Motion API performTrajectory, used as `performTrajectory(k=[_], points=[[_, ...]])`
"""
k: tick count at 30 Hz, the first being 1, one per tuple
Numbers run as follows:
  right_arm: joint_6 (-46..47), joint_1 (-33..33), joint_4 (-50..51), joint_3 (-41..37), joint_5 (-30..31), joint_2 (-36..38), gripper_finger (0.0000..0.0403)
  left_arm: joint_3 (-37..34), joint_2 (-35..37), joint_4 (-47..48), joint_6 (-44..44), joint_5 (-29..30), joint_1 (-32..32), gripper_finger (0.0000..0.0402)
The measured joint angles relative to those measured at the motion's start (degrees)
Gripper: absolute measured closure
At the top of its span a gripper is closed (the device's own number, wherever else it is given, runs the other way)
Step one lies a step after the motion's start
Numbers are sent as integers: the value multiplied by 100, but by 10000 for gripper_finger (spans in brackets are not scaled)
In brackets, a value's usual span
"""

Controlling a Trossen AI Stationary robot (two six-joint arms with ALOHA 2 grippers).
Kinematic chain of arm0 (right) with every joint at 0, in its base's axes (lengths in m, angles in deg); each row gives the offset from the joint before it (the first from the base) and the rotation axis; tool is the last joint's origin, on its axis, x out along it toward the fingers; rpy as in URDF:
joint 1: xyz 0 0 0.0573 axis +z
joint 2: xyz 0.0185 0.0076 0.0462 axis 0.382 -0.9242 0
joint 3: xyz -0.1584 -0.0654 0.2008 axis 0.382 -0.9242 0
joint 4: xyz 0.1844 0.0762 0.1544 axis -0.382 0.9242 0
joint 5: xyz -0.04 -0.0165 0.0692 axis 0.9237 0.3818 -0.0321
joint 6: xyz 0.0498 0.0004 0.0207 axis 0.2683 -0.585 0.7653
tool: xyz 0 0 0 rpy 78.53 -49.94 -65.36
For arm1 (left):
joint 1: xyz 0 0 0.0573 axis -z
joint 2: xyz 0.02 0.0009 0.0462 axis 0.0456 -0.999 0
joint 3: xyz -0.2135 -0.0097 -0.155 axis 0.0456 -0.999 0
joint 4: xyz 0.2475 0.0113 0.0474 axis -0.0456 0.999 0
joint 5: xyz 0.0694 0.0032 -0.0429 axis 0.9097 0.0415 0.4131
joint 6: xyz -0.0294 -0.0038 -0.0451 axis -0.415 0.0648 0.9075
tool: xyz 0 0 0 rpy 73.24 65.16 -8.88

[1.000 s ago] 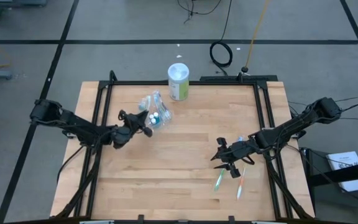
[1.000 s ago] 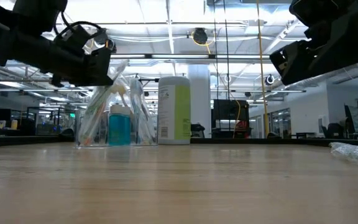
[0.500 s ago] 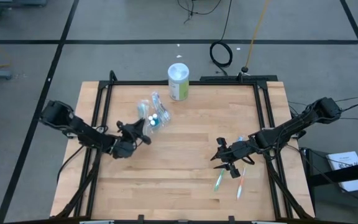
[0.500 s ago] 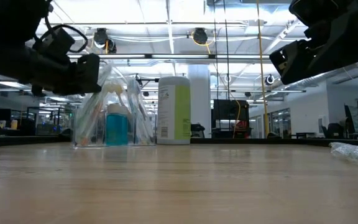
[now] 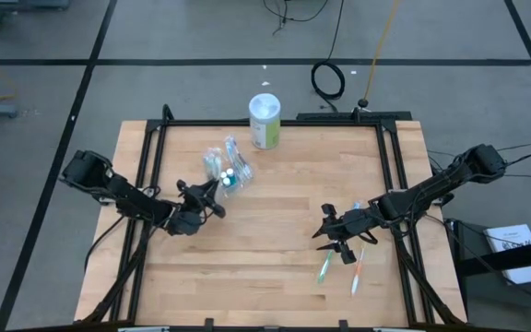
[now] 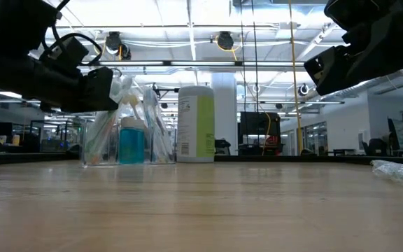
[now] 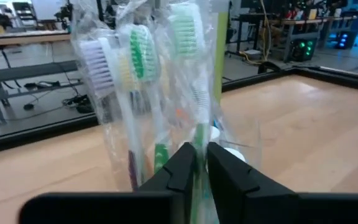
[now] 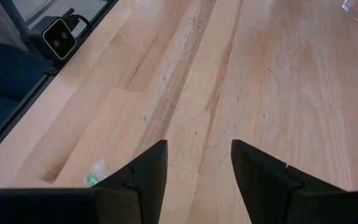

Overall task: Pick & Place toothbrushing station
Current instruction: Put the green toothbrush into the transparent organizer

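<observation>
Looking down from above, I see my left gripper (image 5: 212, 197) left of the middle of the frame, its tip just beside the clear plastic container (image 5: 228, 169). In the left wrist view its fingers (image 7: 185, 163) are almost closed, with only a thin gap, and the green handle of a toothbrush is between them. The container (image 7: 148, 87) stands right in front of them, full of toothbrushes (image 7: 132, 74) with green and white heads. In the low view a blue tube (image 6: 132, 140) stands inside it. A white and green bottle (image 5: 265, 121) stands at the top middle of the worktop (image 5: 265, 258). My right gripper (image 5: 325, 228) hangs right of the middle, fingers (image 8: 146, 174) partly open and empty. Two loose toothbrushes (image 5: 324, 267) lie just below it.
</observation>
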Motion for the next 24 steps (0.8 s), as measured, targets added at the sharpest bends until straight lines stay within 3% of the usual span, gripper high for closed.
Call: performTrajectory(k=[11, 19, 24], points=[[444, 1, 0, 0, -15, 0, 234, 2, 45, 3, -77, 77, 111, 255], [615, 1, 3, 0, -16, 0, 234, 2, 884, -55, -1029, 840, 568, 254], [1056, 1, 221, 0, 4, 0, 234, 2, 1593, -75, -1449, 948, 842, 265]])
